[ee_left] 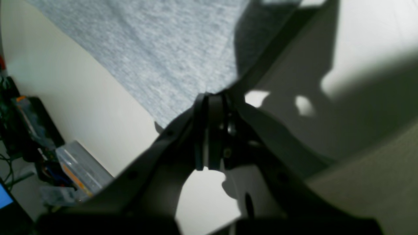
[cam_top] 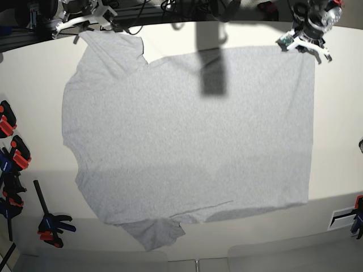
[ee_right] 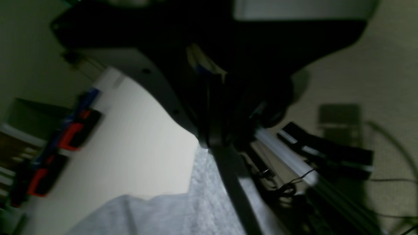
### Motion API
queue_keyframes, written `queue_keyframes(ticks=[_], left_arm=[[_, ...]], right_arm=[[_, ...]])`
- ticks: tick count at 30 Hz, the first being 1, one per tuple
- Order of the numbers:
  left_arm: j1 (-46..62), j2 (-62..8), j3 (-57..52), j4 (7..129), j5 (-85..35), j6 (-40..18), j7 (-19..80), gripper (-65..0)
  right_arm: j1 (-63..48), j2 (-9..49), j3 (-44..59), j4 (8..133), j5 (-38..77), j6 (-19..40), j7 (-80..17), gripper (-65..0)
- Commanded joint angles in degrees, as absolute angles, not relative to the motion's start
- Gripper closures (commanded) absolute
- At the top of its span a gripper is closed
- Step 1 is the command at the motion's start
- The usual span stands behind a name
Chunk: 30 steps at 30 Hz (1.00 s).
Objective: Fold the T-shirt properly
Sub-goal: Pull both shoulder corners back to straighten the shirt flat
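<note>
The light grey T-shirt [cam_top: 187, 136] is spread out over the white table [cam_top: 340, 141] with its far corners held up, plain side up, with the sleeves at the left and the hem at the right. No lettering or neck tag shows. My right gripper [cam_top: 85, 24] is at the far left corner. In the right wrist view it [ee_right: 209, 143] is shut on the edge of the shirt [ee_right: 196, 202] by the sleeve. My left gripper [cam_top: 304, 44] is at the far right hem corner. In the left wrist view it [ee_left: 210, 98] is shut at the tip of the shirt's corner [ee_left: 156, 58].
Red and black clamps [cam_top: 11, 147] line the table's left edge and also show in the right wrist view [ee_right: 75, 129]. Another clamp [cam_top: 357, 218] sits at the right edge. A clear plastic box [ee_left: 81, 166] lies off the table. A dark shadow band [cam_top: 211, 68] crosses the shirt's far part.
</note>
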State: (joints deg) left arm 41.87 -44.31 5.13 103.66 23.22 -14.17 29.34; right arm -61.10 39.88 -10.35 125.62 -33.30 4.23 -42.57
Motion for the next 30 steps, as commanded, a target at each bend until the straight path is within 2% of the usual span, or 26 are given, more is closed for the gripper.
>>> queue_keyframes(ticks=[1, 13, 17, 30], left_arm=[[43.4, -44.9, 4.9, 105.2, 24.5, -13.3, 30.3, 0.0], [52.2, -44.9, 4.9, 113.0, 30.7, -11.3, 34.4, 0.0], [54.4, -44.9, 4.9, 113.4, 34.7, -8.1, 37.5, 0.0], [56.0, -44.9, 4.9, 114.9, 41.8, -3.2, 37.3, 0.0]], right_arm=[[-62.9, 40.7, -10.2, 127.4, -34.6, 3.0, -42.9, 0.0], [-71.5, 40.8, -10.2, 133.6, -37.4, 2.5, -44.0, 0.0], [-73.6, 40.8, -10.2, 133.7, -37.6, 2.4, -44.7, 0.0], [-75.0, 40.8, -10.2, 135.0, -48.2, -5.2, -44.9, 0.0]])
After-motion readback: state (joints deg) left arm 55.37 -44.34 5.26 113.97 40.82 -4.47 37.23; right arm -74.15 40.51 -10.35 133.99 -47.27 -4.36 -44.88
